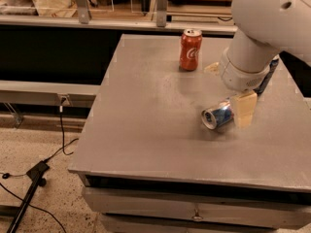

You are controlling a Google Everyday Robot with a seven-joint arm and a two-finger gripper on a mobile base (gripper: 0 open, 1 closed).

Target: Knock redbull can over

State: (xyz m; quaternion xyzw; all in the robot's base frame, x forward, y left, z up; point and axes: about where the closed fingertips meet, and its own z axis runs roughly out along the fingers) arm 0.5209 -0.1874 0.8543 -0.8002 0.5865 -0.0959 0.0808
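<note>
Grey metal tabletop point(146, 130), seen from the front: the redbull can point(217, 116) lies on its side right of centre. Its round end is turned toward us and to the left, and its silver-and-blue body runs back to the right. We see the gripper point(244, 108) low over the table at the can's right side, its cream-coloured tip touching or just beside the can's body. It is wide open, and it does not have hold of anything. Above it the robot's white arm point(265, 23) fills the upper right corner. A red Coca-Cola can point(190, 49) stands upright near the table's back edge, well apart from the fallen can. Behind the arm's wrist a dark blue object point(268, 76) shows only as a sliver, possibly another can. Over the speckled floor point(29, 144) to the left, a black cable point(61, 130) hangs down from a ledge beside the table and trails toward a black bar point(22, 203) at the lower left.
</note>
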